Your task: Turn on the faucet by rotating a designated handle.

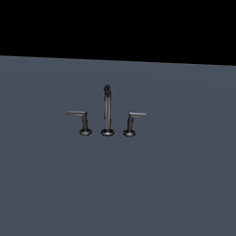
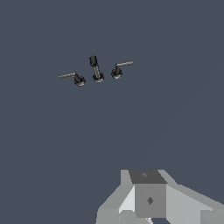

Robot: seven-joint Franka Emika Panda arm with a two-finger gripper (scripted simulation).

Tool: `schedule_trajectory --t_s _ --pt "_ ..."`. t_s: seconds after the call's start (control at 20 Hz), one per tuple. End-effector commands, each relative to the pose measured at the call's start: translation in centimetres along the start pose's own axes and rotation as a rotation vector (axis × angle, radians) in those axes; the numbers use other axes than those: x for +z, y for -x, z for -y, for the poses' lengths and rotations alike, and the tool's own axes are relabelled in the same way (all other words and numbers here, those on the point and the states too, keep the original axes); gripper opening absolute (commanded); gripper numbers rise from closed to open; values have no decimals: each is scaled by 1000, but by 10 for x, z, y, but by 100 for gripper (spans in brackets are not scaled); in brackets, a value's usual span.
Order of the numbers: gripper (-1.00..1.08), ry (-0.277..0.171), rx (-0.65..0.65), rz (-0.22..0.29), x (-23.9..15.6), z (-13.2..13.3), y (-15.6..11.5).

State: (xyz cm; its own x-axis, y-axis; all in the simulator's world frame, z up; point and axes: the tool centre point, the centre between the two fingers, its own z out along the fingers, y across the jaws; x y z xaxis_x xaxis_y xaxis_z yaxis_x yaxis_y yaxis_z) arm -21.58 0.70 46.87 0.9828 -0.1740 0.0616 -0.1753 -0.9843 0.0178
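**Reaching for the short handle**

Starting out is the step right now: the arm is far from the faucet (image 1: 108,112) and touches nothing. In the exterior view the short handle (image 1: 132,121) stands at 3 o'clock from the tall spout (image 1: 107,110); the long handle (image 1: 81,121) stands at 9 o'clock. The gripper is cut off in the wrist view, so I cannot tell if it is wide or closed. Next, I think, it must go to the short bar and push it round. The floor (image 1: 115,188) gives lots of room.
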Motion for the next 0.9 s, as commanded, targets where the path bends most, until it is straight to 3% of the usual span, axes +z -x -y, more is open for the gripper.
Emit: schedule_trajectory --t_s 0.0,0.85 --pt "-100 0 55 3 16 7 -11" --pt "-100 4 466 24 138 39 -102"
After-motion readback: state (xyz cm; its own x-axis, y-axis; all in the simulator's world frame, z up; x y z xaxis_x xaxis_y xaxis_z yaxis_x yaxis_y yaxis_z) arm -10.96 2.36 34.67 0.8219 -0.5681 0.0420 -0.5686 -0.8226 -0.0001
